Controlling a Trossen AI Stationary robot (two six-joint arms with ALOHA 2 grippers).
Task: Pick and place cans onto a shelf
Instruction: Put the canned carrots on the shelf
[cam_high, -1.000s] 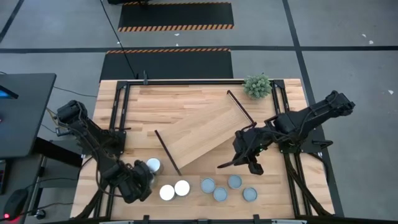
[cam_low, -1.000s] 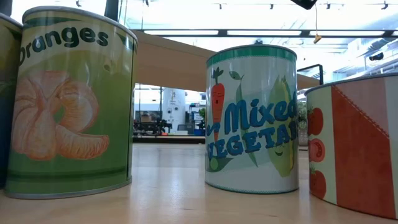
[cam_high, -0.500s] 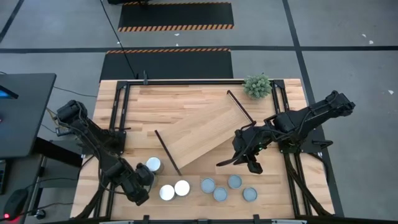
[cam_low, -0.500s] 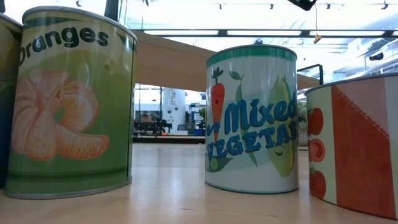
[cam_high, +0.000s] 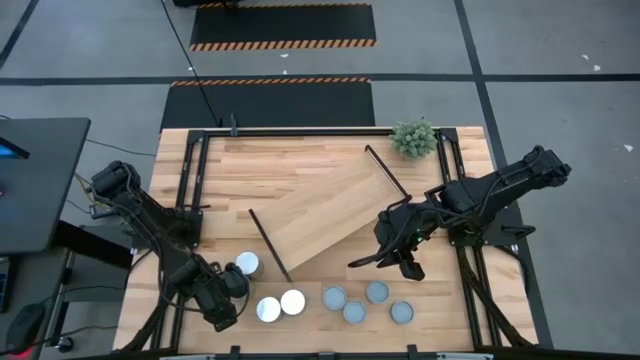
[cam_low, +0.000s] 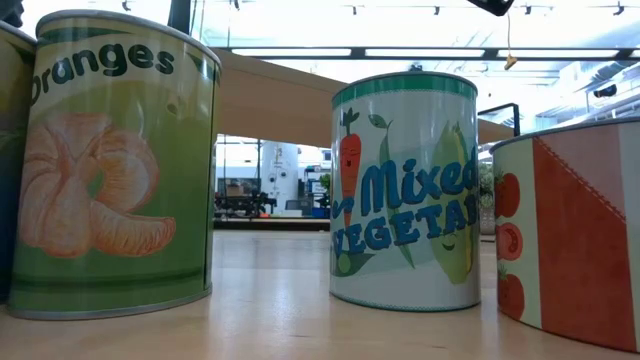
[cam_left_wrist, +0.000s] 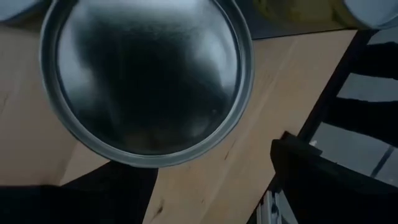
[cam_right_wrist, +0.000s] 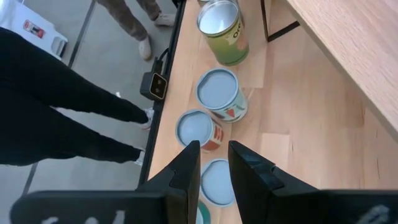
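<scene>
Over the last second the left claw (cam_high: 230, 282) is seen to have shifted slightly along the near-left part of the table (cam_high: 300, 165). It is now parked just beside the white-topped can (cam_high: 245, 265). Its fingers are held apart. In the left wrist view that can's top (cam_left_wrist: 146, 78) fills the frame just ahead of them, so a grasp is judged lined up but not yet made.

The right claw (cam_right_wrist: 214, 165) is unchanged. It hangs just in front of the right end of the shelf (cam_high: 325, 210), fingers narrowly apart, nothing held.

No can is seen on the shelf, which lies diagonally mid-table. Two more white-topped cans (cam_high: 280, 305) and four blue-grey-topped cans (cam_high: 365, 303) are lined up along the near edge. An eighth is partly seen under the left claw.

Clearances:
- The shelf's black end bar (cam_high: 268, 245) lies just right of the targeted can, so room is tight there.
- The near table edge is close behind the row.
- The far half of the table lies open, save a small plant (cam_high: 413, 137) in the far-right corner.
</scene>
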